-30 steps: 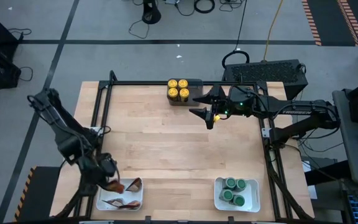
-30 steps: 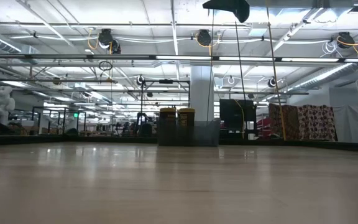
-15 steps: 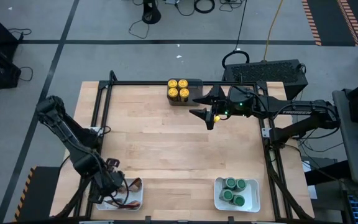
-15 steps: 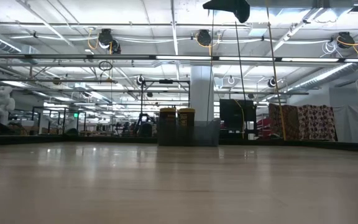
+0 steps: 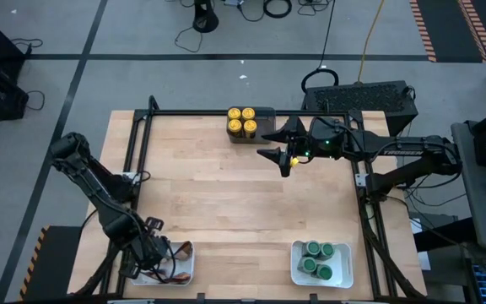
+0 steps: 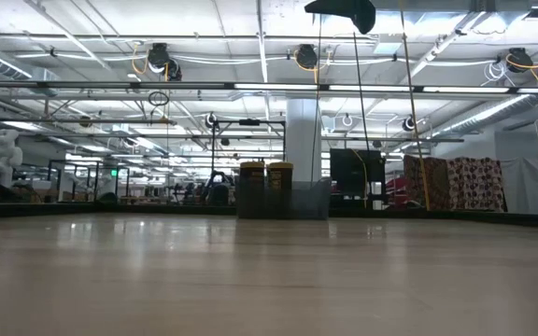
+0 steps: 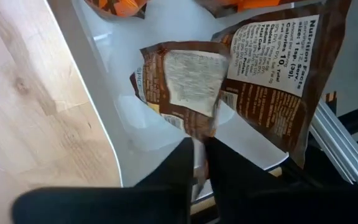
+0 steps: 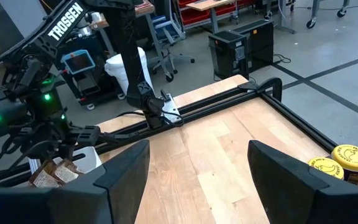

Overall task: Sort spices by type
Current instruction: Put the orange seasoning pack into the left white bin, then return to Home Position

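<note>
My left gripper [image 5: 154, 260] points down into the white tray [image 5: 184, 272] at the table's near left corner and is shut on a thin brown packet [image 7: 185, 81]. Another brown packet [image 7: 278, 81] leans over the tray's rim beside it, and orange-brown packets [image 7: 117, 6] lie further along. Yellow-lidded jars [image 5: 242, 122] stand in a dark bin at the far edge. Green-lidded jars [image 5: 319, 260] stand in a second white tray [image 5: 344, 279] at the near right. My right gripper [image 5: 281, 152] hovers open above the far middle of the table, with nothing between its fingers. My left gripper pinches one narrow end of the brown packet [image 7: 199, 134] between its two fingers [image 7: 179, 165]. The fingers come from above, pointing steeply down. The packet reaches below them, bent, over the tray floor [image 7: 129, 106]. Whether its far end rests on the tray, I cannot tell.
A black metal frame [image 5: 142, 143] runs along the table's left, far and right edges. Bare wood [image 5: 226, 203] lies between the bin and the two trays. In the right wrist view the left arm [image 8: 36, 124] shows at the near left corner of the table.
My left gripper has gone down and toward the table's near edge with the brown packet and has rolled a little. The packet, which was above the tray's edge, now reaches inside the tray.
</note>
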Available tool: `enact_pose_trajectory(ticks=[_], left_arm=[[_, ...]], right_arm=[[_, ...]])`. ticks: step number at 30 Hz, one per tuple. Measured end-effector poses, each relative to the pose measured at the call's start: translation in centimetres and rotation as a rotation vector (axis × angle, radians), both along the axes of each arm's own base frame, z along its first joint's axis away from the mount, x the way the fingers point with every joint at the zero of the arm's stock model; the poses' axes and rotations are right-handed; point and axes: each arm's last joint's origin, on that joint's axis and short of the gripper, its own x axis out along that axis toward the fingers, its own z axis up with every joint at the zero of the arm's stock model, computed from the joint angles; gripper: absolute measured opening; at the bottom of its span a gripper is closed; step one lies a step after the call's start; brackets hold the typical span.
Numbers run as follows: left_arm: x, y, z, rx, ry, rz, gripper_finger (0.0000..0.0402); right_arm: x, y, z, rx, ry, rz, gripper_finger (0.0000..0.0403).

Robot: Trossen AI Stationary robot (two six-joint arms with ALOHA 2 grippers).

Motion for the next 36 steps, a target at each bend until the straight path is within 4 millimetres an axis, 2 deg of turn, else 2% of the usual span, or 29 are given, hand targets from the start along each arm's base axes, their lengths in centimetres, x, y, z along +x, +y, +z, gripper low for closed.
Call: enact_pose_trajectory(ticks=[6,11,20,24,28,32,36], left_arm=[[0.0,0.0,0.0,0.002,0.004,0.007,0.0101],[-0.2,0.5,0.7,-0.022,-0.016,0.015,0.0126],[-1.3,3.9,4.7,-0.151,-0.134,0.169,0.013],[-2.4,6.0,6.7,-0.165,-0.301,0.264,0.013],[-3.0,8.2,8.7,-0.106,-0.598,0.353,0.013],[-2.6,10.2,10.3,-0.026,-0.866,0.413,0.013],[-1.3,11.8,11.8,0.014,-1.046,0.441,0.013]], right_arm=[[0.0,0.0,0.0,-0.001,0.0,0.0,0.0254],[0.0,0.0,0.0,-0.002,0.001,0.0,0.0254],[0.1,0.5,0.1,0.007,-0.015,0.014,0.0254],[0.3,1.6,0.0,0.003,-0.01,0.056,0.0254],[0.9,2.5,-0.5,-0.003,0.003,0.088,0.0254],[2.1,2.8,-1.2,-0.004,0.002,0.1,0.0254],[3.5,2.9,-2.1,-0.006,-0.011,0.109,0.0254]])
